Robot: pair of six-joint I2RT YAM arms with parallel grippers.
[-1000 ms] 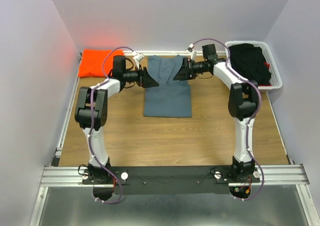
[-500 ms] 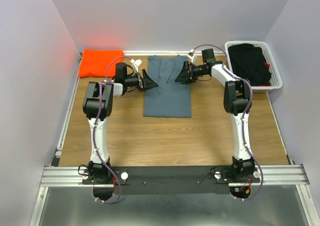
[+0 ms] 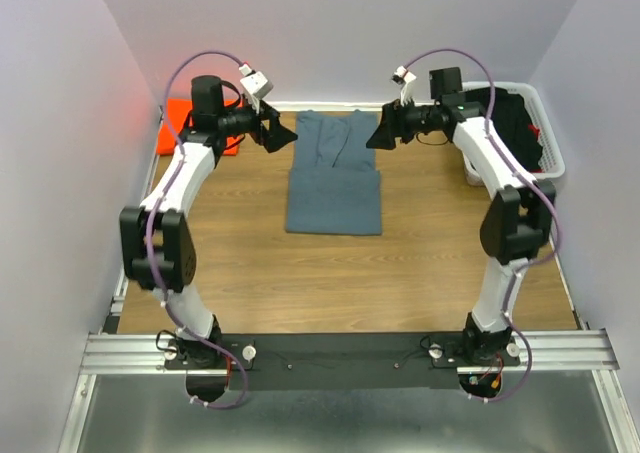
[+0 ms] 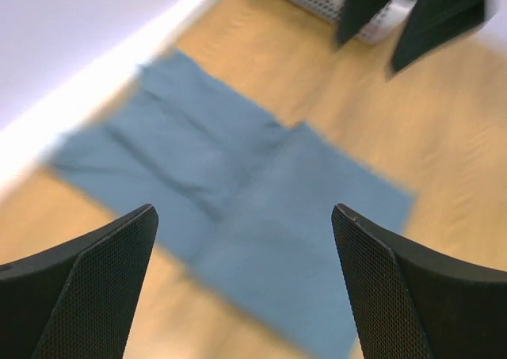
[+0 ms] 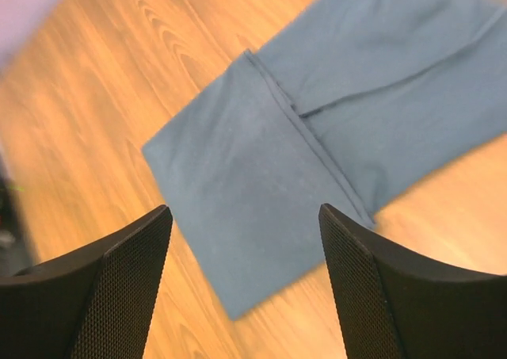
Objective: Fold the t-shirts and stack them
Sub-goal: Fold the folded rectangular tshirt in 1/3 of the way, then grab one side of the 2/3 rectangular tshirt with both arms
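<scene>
Progress looks to be about midway. The blue shirt (image 3: pixel 334 178) lies flat on the table (image 3: pixel 330 273), at its far middle, already narrowed to a broad strip. Its sleeves are tucked in, and a crosswise seam shows where one layer overlaps another. It reads as partly folded rather than finished, since the strip is somewhat longer than it is wide. The orange shirt (image 3: pixel 178 113) sits in the far left corner, well apart from the blue one and mostly hidden behind the left arm, so I cannot tell how neatly it is folded. Nothing is stacked yet. The left gripper (image 3: pixel 280 133) and right gripper (image 3: pixel 378 133) hang above the far end of the blue shirt, one on each side. Both have their jaws spread wide and hold nothing, and the wrist views show only cloth and wood between the fingers. What seems left is a final fold of the blue shirt across its length, then bringing the two shirts into one pile. A basket (image 3: pixel 550 143) with dark cloth (image 3: pixel 505 113) stands at far right.
</scene>
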